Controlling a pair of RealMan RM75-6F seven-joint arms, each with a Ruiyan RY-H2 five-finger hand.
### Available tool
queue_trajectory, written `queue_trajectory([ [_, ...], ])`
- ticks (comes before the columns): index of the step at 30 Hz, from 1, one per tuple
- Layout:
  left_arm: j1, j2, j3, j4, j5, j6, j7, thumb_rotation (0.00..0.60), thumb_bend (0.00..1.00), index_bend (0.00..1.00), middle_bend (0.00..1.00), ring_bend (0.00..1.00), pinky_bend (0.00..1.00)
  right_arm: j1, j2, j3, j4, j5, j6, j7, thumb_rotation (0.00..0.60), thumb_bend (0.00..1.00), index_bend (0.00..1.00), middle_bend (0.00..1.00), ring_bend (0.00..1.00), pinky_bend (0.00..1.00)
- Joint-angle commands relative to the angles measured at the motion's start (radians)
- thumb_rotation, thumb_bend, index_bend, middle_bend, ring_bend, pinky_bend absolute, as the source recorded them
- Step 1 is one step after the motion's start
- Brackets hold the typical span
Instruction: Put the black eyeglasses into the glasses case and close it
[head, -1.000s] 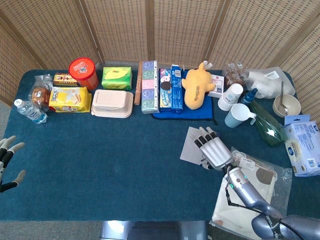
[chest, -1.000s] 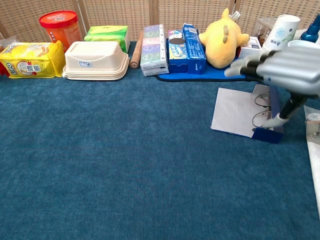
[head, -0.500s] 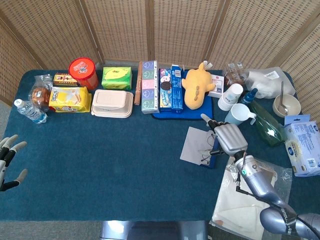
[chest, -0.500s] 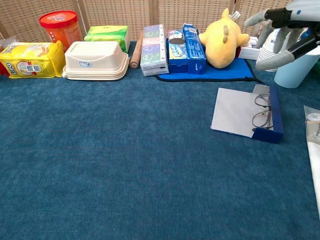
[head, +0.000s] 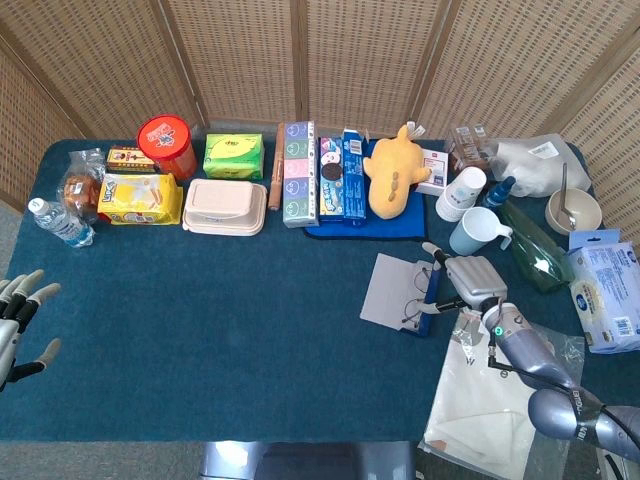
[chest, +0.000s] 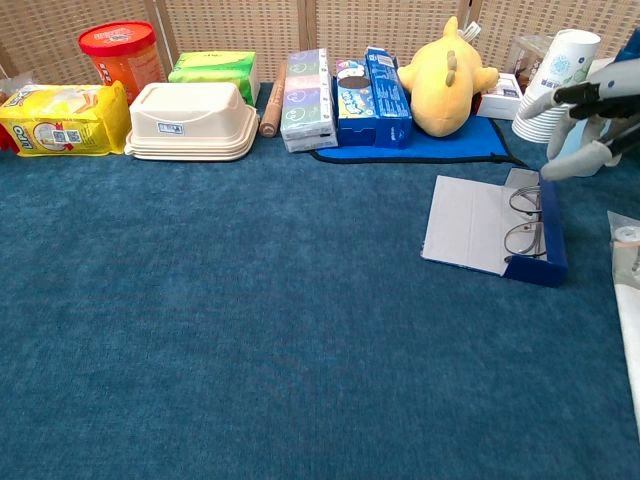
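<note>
The glasses case (head: 392, 284) lies open at the right of the table, its grey lid (chest: 466, 225) spread flat to the left and its blue tray wall (chest: 551, 243) on the right. The thin-rimmed eyeglasses (chest: 525, 222) lie folded inside the tray, also seen in the head view (head: 417, 298). My right hand (head: 468, 284) hovers just right of the case, fingers spread, holding nothing; the chest view shows the right hand (chest: 593, 113) above the case's far right corner. My left hand (head: 16, 325) hangs off the table's left edge with its fingers apart and nothing in it.
A light blue mug (head: 473, 232) and paper cups (chest: 556, 70) stand behind the case. A yellow plush toy (chest: 445, 75) lies on a blue mat (chest: 420, 148). Snack boxes and a white lunch box (chest: 190, 122) line the back. A plastic bag (head: 490, 400) lies at front right.
My right hand has lifted off the case and drawn away to its right side. The eyeglasses stay in the open case. The left hand has barely moved.
</note>
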Motion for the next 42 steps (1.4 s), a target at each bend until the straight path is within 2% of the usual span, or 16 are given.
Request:
queue_trajectory([
  [1, 0.000, 0.002, 0.001, -0.004, 0.002, -0.001, 0.002, 0.600, 0.32, 0.13, 0.04, 0.00, 0.00, 0.009, -0.014, -0.023, 0.023, 0.015, -0.014, -0.012, 0.280, 0.17, 0.00, 0.30, 0.37, 0.42],
  [7, -0.001, 0.006, 0.003, -0.014, 0.003, -0.002, 0.009, 0.600, 0.32, 0.13, 0.04, 0.00, 0.00, 0.013, -0.027, -0.058, 0.055, 0.028, -0.014, -0.022, 0.277, 0.17, 0.00, 0.30, 0.37, 0.42],
  [16, 0.002, 0.006, 0.005, -0.021, 0.000, 0.001, 0.019, 0.600, 0.32, 0.13, 0.04, 0.00, 0.00, 0.036, -0.045, -0.072, 0.102, 0.052, -0.031, -0.022, 0.275, 0.17, 0.00, 0.30, 0.37, 0.42],
  [31, 0.015, 0.009, 0.009, -0.021, -0.006, 0.016, 0.023, 0.600, 0.32, 0.13, 0.04, 0.00, 0.00, 0.112, -0.101, -0.069, 0.158, 0.078, -0.091, -0.018, 0.268, 0.17, 0.00, 0.28, 0.37, 0.41],
  [42, 0.024, 0.007, 0.010, -0.013, -0.011, 0.025, 0.018, 0.600, 0.32, 0.13, 0.04, 0.00, 0.00, 0.181, -0.140, -0.068, 0.123, 0.047, -0.127, -0.030, 0.265, 0.17, 0.00, 0.28, 0.37, 0.40],
])
